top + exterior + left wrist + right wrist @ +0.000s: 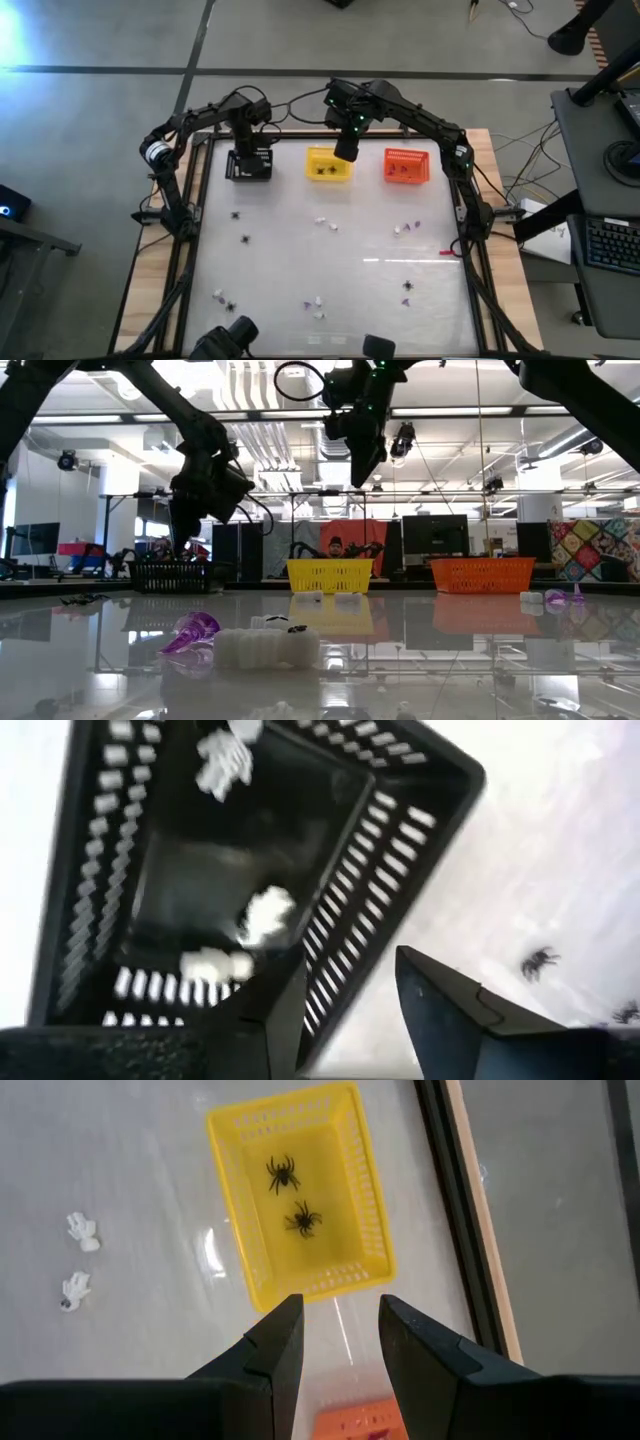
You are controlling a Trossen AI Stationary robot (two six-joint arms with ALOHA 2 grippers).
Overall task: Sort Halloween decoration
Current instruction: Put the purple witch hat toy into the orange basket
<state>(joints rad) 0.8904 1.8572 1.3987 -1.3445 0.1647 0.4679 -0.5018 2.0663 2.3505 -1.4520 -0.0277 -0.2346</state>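
My left gripper point(250, 148) hangs open, pointing down, over the black basket point(250, 166) at the table's far left. In the left wrist view its fingers point(350, 1010) stand above the basket's near wall with nothing between them, and white bits point(262, 918) lie inside. My right gripper point(347, 148) waits open above the yellow basket point(300, 1200), which holds two black spiders point(292, 1195). More white bits point(322, 222), spiders point(240, 226) and purple bits point(408, 290) lie scattered on the table.
An orange basket point(406, 166) stands at the far right, next to the yellow one. A dark frame point(190, 230) runs along the table's left and right edges. Two white bits point(78, 1258) lie near the yellow basket. A spider point(540, 962) lies beside the black basket.
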